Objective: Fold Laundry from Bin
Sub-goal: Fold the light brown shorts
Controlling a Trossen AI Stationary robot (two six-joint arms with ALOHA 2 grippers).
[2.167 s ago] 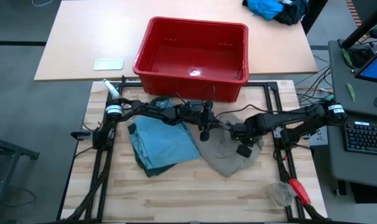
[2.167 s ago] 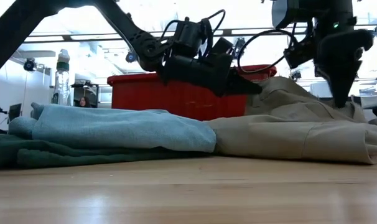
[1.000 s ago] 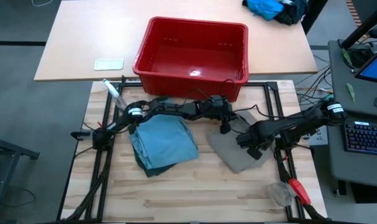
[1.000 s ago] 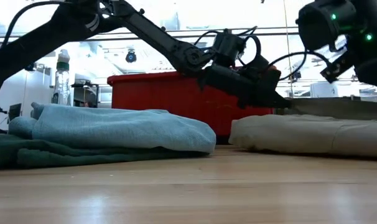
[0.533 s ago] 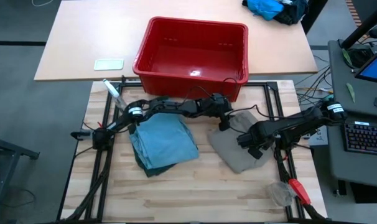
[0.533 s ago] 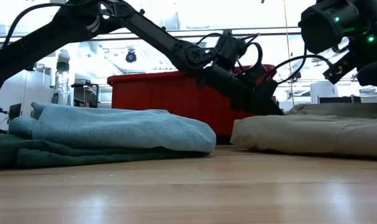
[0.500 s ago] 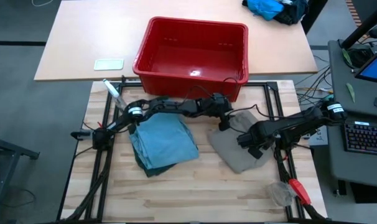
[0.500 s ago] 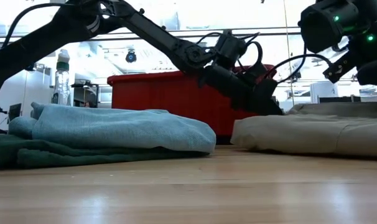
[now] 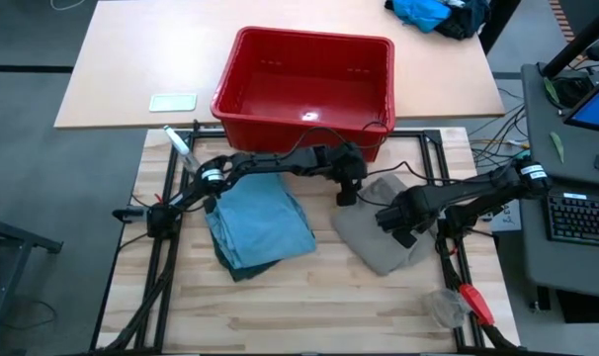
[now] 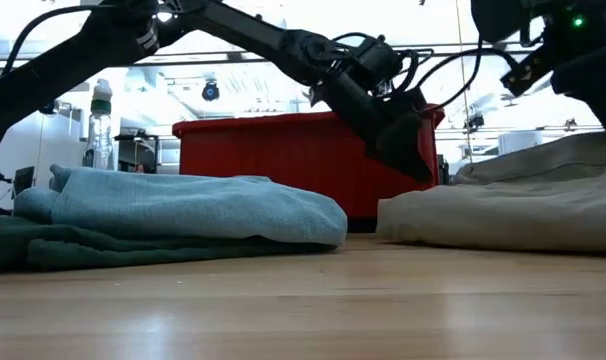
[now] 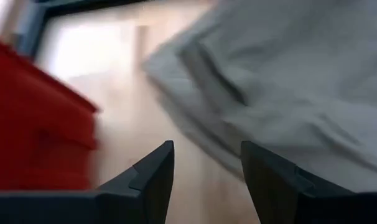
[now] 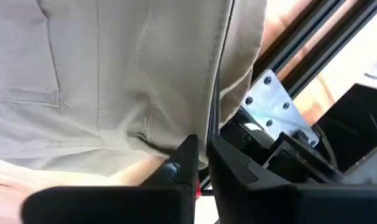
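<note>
Near the table's back edge, beside the empty red bin (image 9: 307, 91), the left gripper (image 9: 345, 194) hung with fingers apart, clear of the khaki garment (image 9: 379, 229), whose fold the right gripper (image 9: 402, 235) held pinched above the table.

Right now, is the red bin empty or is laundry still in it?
Empty. The high view looks straight into the red bin and shows only its bare floor; the khaki garment and light blue garment lie on the table.
</note>
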